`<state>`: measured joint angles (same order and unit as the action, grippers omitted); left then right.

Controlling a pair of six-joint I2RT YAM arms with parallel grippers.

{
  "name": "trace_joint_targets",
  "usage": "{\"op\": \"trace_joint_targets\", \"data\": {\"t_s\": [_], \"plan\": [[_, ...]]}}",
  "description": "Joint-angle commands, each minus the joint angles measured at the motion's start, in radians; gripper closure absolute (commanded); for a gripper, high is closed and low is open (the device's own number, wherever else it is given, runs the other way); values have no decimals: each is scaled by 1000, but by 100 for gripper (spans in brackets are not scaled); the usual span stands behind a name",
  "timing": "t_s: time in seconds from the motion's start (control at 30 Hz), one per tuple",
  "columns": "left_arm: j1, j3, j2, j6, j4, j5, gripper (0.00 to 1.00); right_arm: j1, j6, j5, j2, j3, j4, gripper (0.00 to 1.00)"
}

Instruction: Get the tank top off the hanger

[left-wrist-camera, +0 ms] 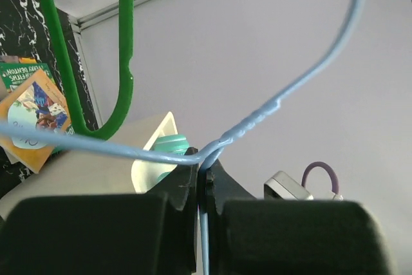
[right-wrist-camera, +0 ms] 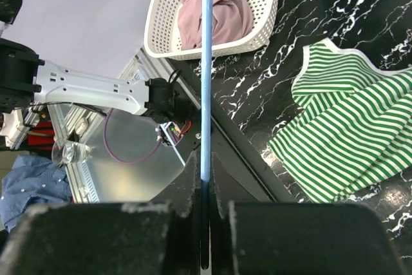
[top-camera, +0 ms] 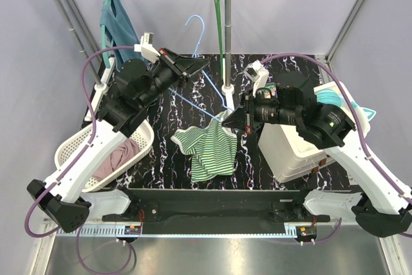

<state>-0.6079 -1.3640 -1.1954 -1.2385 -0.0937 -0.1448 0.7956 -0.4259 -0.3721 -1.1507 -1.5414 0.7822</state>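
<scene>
A light blue wire hanger [top-camera: 197, 30] hangs in the air between both grippers. My left gripper [top-camera: 203, 64] is shut on it at the twisted neck below the hook, as the left wrist view [left-wrist-camera: 205, 172] shows. My right gripper [top-camera: 227, 122] is shut on a straight bar of the hanger [right-wrist-camera: 206, 62], as the right wrist view [right-wrist-camera: 206, 175] shows. The green and white striped tank top [top-camera: 209, 149] lies spread on the black marbled table. Its upper edge reaches under my right gripper's tip. In the right wrist view the tank top [right-wrist-camera: 347, 127] lies flat, apart from the bar.
A white laundry basket [top-camera: 71, 149] with a pink garment stands at the left. A white bin [top-camera: 299, 156] stands at the right. The rack behind carries a teal garment [top-camera: 119, 20] and a green hanger [top-camera: 219, 24]. The rack post [top-camera: 226, 37] stands just behind the hanger.
</scene>
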Motion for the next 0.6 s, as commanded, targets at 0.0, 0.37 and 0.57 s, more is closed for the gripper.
{"op": "trace_joint_targets", "data": {"t_s": [0.0,0.37,0.57], "plan": [[-24,23,23,-21,91,13,99,-1,-42,18,52,3,-43,100],[-21,85,249,235,-208,142,33,-2,-50,211,-21,-153,-14,100],[-21,134,394,284,-354,261,33,-2,-37,318,-168,-285,5,100]]}}
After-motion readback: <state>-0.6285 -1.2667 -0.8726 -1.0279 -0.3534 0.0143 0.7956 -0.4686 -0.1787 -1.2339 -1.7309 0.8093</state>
